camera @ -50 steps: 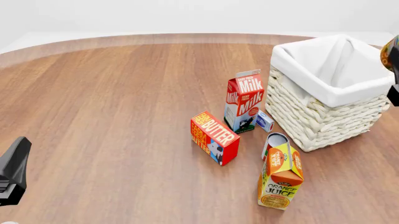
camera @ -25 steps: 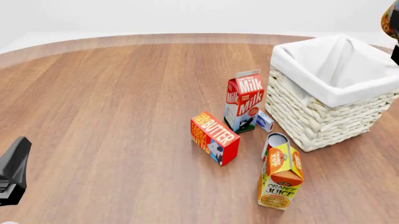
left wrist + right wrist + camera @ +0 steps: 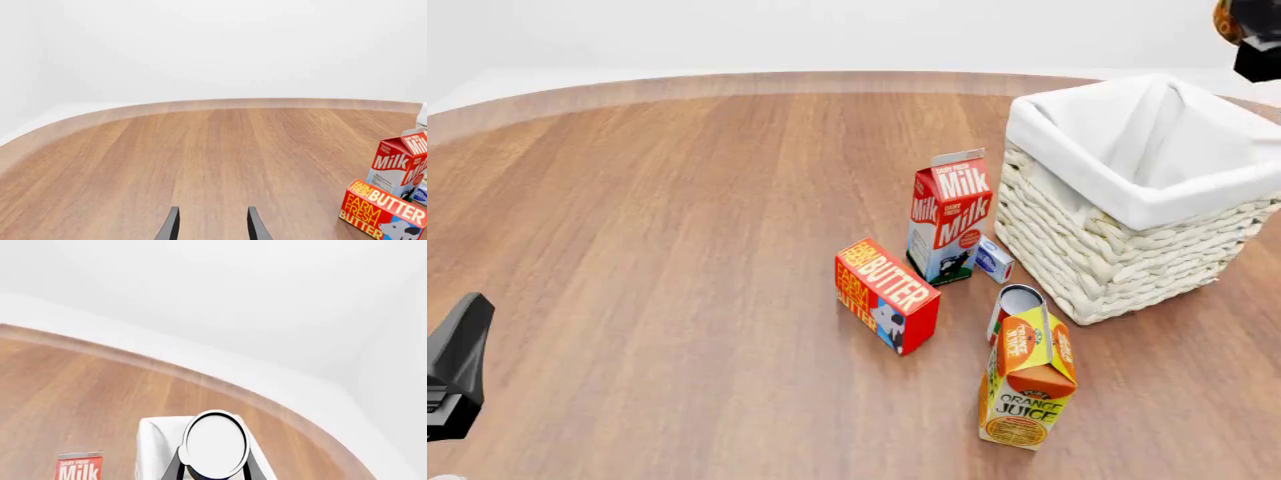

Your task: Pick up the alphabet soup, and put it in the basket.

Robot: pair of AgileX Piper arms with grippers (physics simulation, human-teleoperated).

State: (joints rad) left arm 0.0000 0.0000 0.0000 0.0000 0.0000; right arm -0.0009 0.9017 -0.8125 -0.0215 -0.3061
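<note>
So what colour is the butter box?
Red butter box with yellow letters, best in the front view.

Worktop point(image 3: 694, 200): smooth wood-grain, matt. Basket point(image 3: 1094, 250): rough woven wicker, white cloth lining. Beside basket, milk carton point(image 3: 950, 215): printed card. My tools: black.

A round-edged wooden table point(image 3: 667, 220) is carrying the wicker basket point(image 3: 1094, 255) at its right, with a milk carton point(image 3: 949, 216), a small blue-and-white box point(image 3: 994, 259), a butter box point(image 3: 886, 295), a red-and-white can point(image 3: 1014, 303) and an orange juice carton point(image 3: 1028, 377) standing beside it.
</note>
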